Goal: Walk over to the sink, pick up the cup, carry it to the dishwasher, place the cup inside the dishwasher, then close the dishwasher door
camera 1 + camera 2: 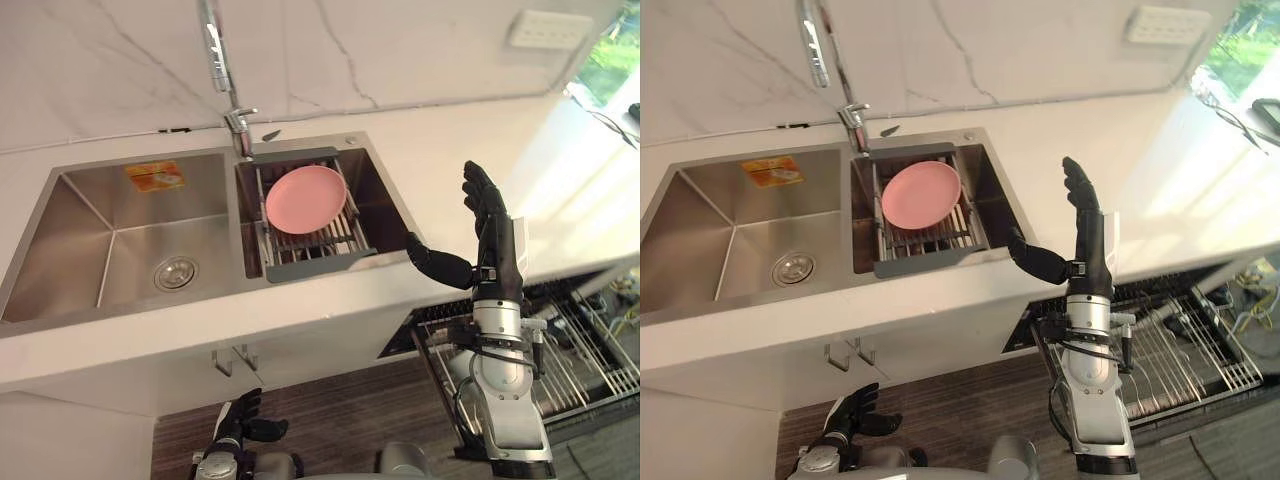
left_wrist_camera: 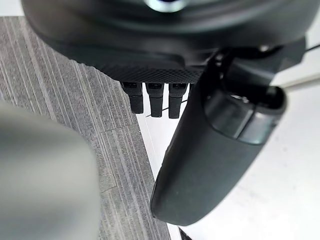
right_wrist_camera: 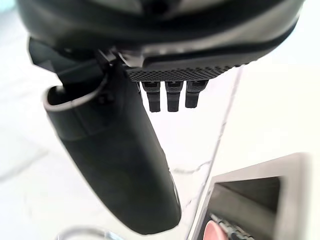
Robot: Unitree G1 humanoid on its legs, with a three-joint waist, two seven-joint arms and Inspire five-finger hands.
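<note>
Sink sits in white counter beneath marbled wall, above wooden floor.

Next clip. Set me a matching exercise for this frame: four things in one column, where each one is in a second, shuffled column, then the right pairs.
Things
1. pink plate
2. right hand
3. left hand
4. dishwasher rack

Places
A. low, over the wooden floor
B. pulled out below the counter, on the robot's right
C. on the grey drying rack in the sink's right basin
D. raised at the counter's front edge, fingers straight

Pairs: 1-C, 2-D, 3-A, 4-B
</note>
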